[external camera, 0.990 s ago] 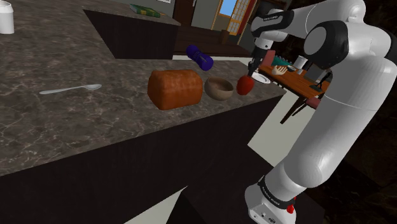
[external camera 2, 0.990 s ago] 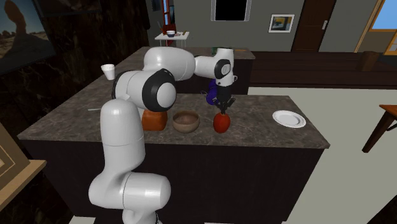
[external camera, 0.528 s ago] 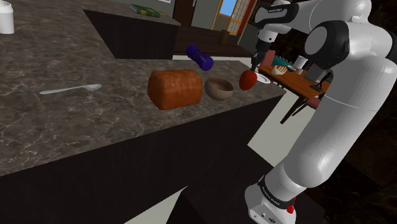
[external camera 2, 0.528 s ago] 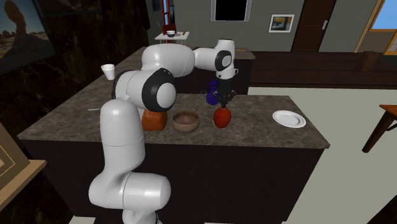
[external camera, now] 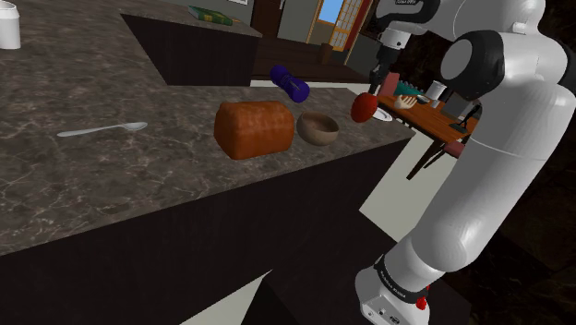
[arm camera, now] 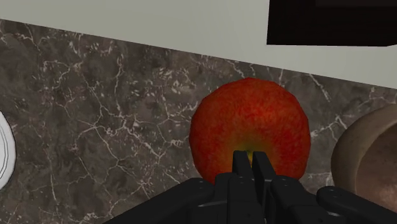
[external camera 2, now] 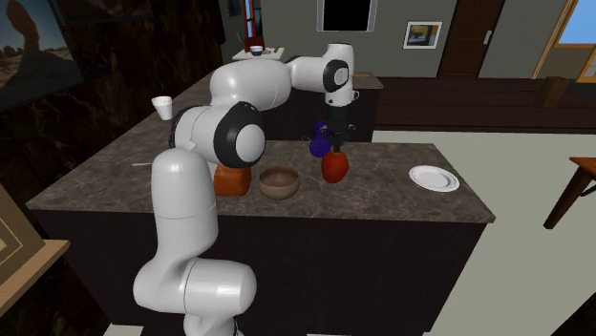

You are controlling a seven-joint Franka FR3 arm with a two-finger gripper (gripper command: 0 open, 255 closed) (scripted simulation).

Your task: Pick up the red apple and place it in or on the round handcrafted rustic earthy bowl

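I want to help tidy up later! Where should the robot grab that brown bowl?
Probably the rim, coming straight down from above. The brown bowl stands upright with its mouth open, so one finger can slip inside and one outside the wall. Its round body looks too wide to clasp. For now the gripper holds the red apple.
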